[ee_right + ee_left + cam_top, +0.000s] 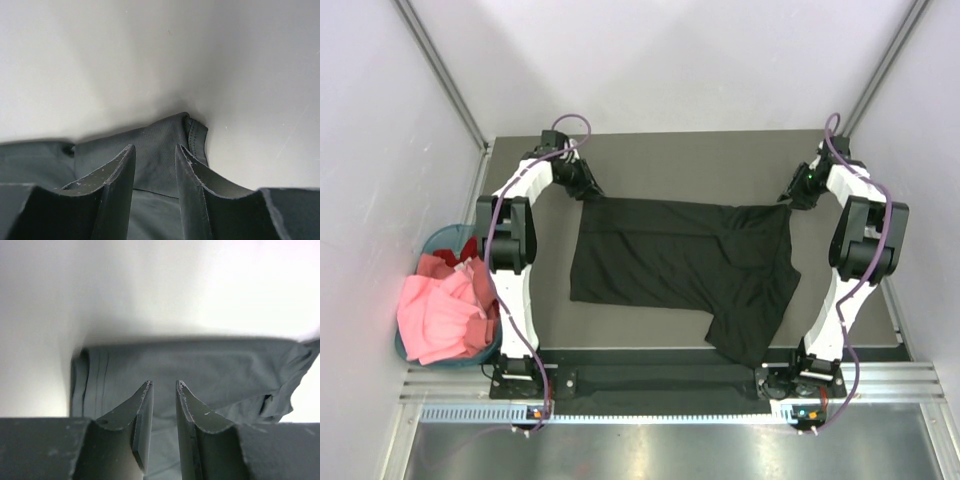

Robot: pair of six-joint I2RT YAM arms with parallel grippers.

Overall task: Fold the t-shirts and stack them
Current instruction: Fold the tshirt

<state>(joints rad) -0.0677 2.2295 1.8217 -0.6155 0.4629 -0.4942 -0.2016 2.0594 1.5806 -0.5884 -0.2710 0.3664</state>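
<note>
**Top view.** The black t-shirt (680, 265) is lying spread across the middle of the grey table (650, 160). It is mostly flat, with creases running across it. One lobe of cloth is trailing toward the near edge, beside the base of the right arm. The left gripper (589, 192) is being presented at the far left corner of the garment. The right gripper (790, 201) is being presented at the far right corner, where the cloth is ending in a broad, roughly square corner that is reaching up to the fingertips.

**Left wrist view.** The two fingers (142, 412) are being held a narrow gap apart. Dark cloth is being seen within the gap and beyond the tips, with a stitched hem running along its left margin. Whether the cloth is being clamped or merely straddled cannot be told.

**Right wrist view.** The fingers (192, 175) are likewise being held slightly apart. A hemmed corner of the shirt is lying between them and just past the tips. Here too, it cannot be told whether the cloth is being pinched.

**Left of the table.** Beside the left arm, the teal basket (430, 242) is being filled by two other garments. The pink t-shirt (438, 318) is being shown heaped on top and spilling over the near rim. The red t-shirt (442, 264) is showing behind it.
</note>
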